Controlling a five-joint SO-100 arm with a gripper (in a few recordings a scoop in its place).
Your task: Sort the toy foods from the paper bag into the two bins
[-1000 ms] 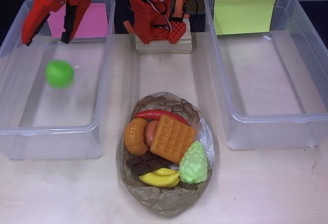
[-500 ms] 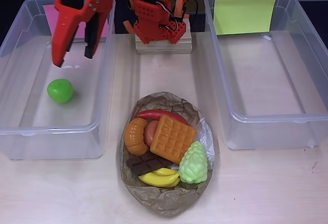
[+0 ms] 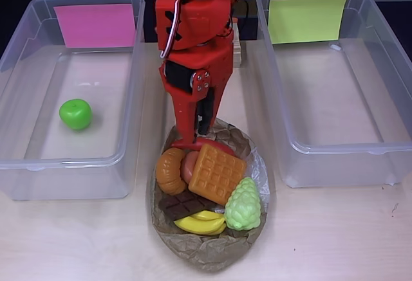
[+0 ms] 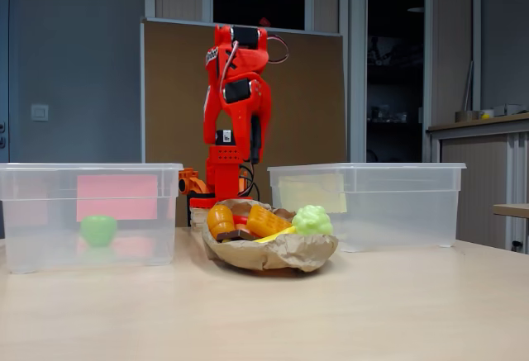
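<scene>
The paper bag (image 3: 209, 249) of toy foods lies just under the gripper (image 3: 193, 141), which is nearly closed.

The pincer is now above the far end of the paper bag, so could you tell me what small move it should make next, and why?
Probably move the pincer farther over the paper bag and open it. The pincer appears slightly open at the paper bag's far edge, and the green apple already lies in the pink-labelled bin.
</scene>
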